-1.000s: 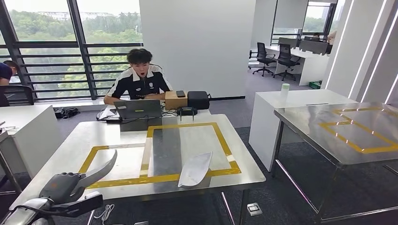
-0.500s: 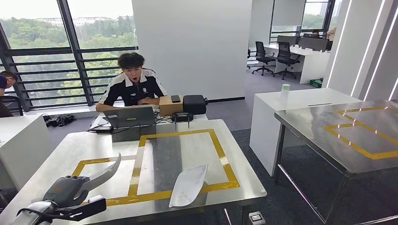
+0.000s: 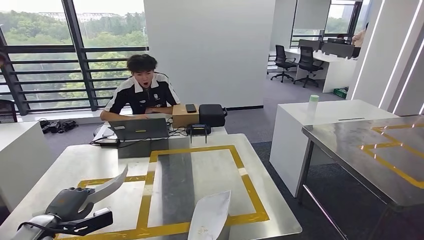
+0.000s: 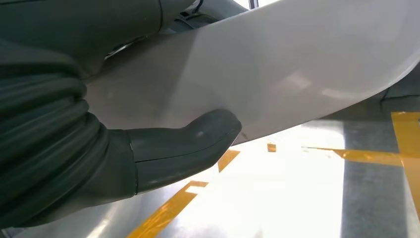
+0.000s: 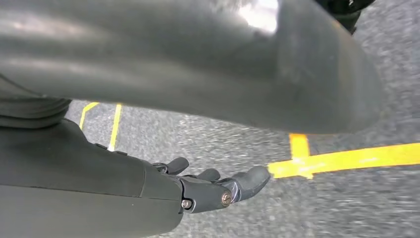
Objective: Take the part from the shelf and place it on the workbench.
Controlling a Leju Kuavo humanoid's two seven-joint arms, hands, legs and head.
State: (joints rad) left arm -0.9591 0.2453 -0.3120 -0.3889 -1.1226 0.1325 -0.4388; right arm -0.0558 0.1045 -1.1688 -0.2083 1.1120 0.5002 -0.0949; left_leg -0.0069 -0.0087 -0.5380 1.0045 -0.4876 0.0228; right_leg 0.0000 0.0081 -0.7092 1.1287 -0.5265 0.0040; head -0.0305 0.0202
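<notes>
The left hand (image 3: 67, 202) has its thumb and fingers (image 4: 198, 141) pinching a curved white part (image 3: 111, 184), held just above the near left corner of the steel desk (image 3: 210, 165), while the right hand (image 5: 198, 191) hangs over grey carpet with its fingers loosely spread and holding nothing. A second white part (image 3: 210, 216) lies on the desk's near edge across the yellow tape outline (image 3: 248, 180). Behind the desk a person (image 3: 142, 90) sits at a laptop (image 3: 140, 128) beside a cardboard box (image 3: 184, 116) and black case (image 3: 211, 114), with tall windows (image 3: 75, 50), a white pillar (image 3: 210, 50) and another steel desk (image 3: 370, 150) around

A curved, white blade-shaped part (image 3: 111, 184) is sitting in the grip of the left hand (image 3: 69, 201), tip rising above the workbench's (image 3: 210, 165) near left corner — a second, whitish part (image 3: 210, 219) is lying flat at the near edge, across the yellow tape.
</notes>
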